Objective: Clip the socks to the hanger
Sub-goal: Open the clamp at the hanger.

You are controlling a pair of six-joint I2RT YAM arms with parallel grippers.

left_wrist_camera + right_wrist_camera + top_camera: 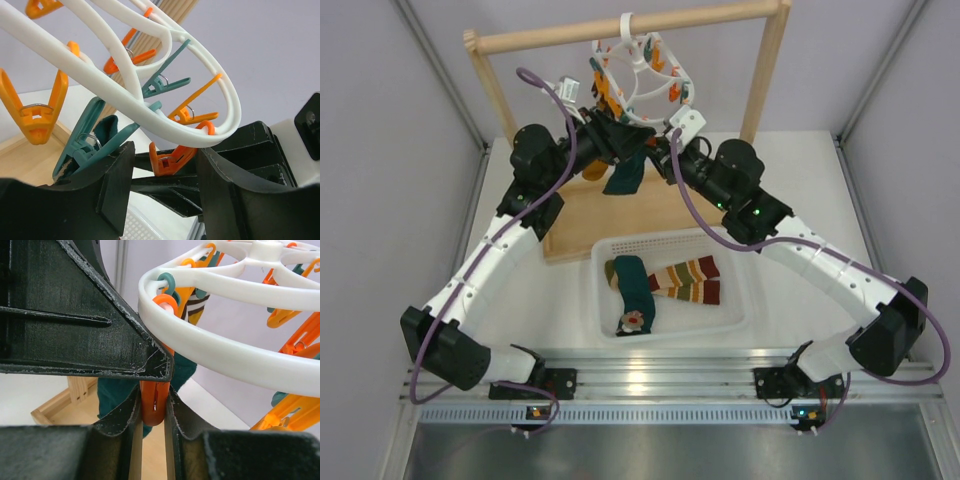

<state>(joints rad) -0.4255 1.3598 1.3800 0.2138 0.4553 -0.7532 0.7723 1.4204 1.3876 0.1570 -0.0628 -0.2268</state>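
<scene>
White arms (pixel 490 265), black joints (pixel 535 150), purple cables (pixel 570 125)

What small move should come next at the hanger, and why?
Probably ease the right tool open off the orange clip. The dark teal sock already hangs from the hanger, the left tool stands open holding nothing, and striped socks wait in the basket.

"Where does the hanger (pixel 640 72) sit?"
"Up beyond the basket (pixel 660 239). It's a white oval ring with orange and teal clips (pixel 31 117), and one dark teal sock (pixel 623 178) dangles beneath it."
"And the rest?"
"Inside the basket, striped socks (pixel 688 280) lie beside a teal sock (pixel 638 288)."
</scene>
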